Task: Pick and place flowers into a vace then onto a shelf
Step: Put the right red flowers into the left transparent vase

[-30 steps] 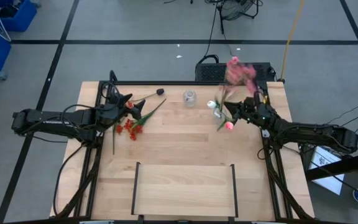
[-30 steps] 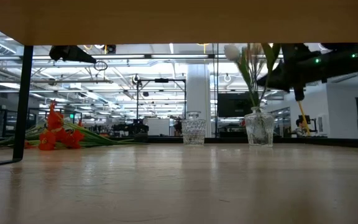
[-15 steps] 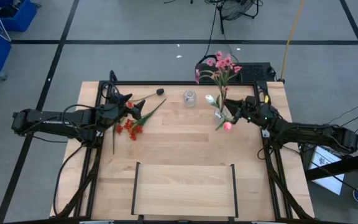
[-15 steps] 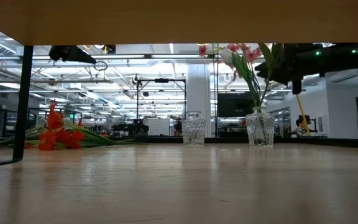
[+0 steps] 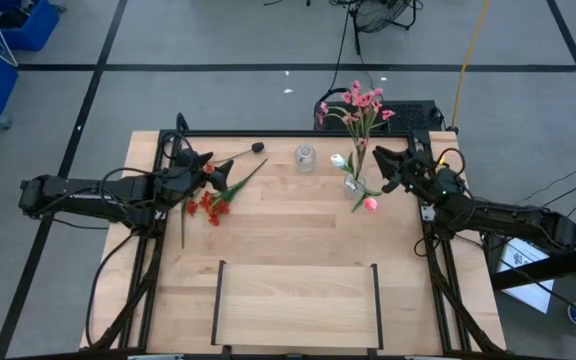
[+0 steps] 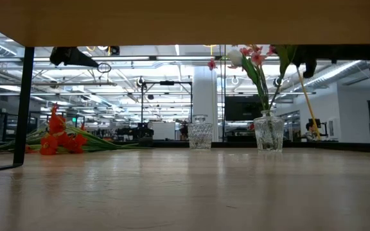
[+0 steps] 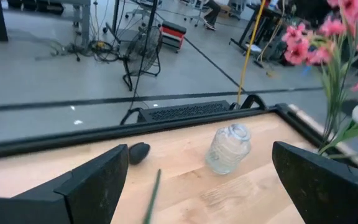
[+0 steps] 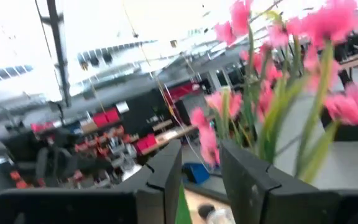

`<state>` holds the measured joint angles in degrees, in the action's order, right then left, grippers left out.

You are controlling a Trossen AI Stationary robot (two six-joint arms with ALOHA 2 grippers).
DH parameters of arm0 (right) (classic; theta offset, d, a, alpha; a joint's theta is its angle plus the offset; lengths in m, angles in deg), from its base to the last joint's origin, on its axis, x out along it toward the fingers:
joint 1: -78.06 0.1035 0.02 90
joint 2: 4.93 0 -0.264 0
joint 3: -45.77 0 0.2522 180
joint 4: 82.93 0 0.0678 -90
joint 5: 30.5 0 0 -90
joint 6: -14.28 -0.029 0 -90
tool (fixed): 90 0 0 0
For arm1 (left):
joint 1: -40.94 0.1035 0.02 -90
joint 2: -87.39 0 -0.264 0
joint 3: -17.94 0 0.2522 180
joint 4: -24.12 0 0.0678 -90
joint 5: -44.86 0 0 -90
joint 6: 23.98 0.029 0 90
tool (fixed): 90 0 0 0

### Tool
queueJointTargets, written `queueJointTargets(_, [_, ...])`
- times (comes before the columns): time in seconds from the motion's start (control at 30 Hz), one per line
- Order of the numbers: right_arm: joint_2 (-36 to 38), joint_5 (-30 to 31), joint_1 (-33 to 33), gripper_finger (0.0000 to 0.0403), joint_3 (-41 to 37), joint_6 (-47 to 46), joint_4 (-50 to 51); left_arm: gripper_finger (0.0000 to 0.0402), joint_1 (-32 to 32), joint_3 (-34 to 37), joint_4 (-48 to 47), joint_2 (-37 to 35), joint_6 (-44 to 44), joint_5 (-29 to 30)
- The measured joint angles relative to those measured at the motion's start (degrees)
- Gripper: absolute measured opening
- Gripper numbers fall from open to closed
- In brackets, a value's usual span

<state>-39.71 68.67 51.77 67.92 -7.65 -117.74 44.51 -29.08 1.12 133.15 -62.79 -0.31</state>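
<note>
Pink blossom spray [image 5: 359, 101] upright in vase [image 5: 352, 183]

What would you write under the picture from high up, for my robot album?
Right gripper open beside the vase of pink flowers; red flowers lie by the left gripper.

Pink flowers [image 6: 257, 59] upright in right vase [image 6: 268, 131]; empty vase [image 6: 200, 132] centre.

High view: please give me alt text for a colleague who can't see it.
A clear glass vase near the wooden table's right rear holds pink blossom sprays, a white tulip bud and a pink-red tulip bud; the right gripper sits beside it. Red blossom sprays lie by the left gripper; an empty glass vase stands between.
</note>
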Motion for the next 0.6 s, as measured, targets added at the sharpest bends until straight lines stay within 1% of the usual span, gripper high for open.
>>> queueJointTargets(0.07, [0.5, -0.4, 0.1, 0.01, 2.7, -0.1, 2.6, 0.0399, 0.0, 0.0, 0.1, 0.0, -2.9, -0.3])
queueJointTargets(0.2, [0.1, -1.9, 0.3, 0.01, 11.6, 2.4, 13.3, 0.0399, 0.0, 0.0, 0.7, 0.0, -6.5, -1.5])
queueJointTargets(0.4, [-1.6, -2.3, 0.3, 0.01, 23.8, 3.6, 23.4, 0.0399, 0.0, 0.0, 7.6, 0.0, -10.0, -1.6])
queueJointTargets(0.5, [-4.3, -5.7, 0.3, 0.01, 30.0, 4.2, 27.7, 0.0399, 0.0, 0.0, 11.1, 0.0, -9.4, -4.0])
queueJointTargets(0.6, [-8.5, -8.6, 0.3, 0.01, 35.8, 3.2, 29.2, 0.0399, 0.0, 0.0, 15.1, 0.0, -8.2, -6.0])
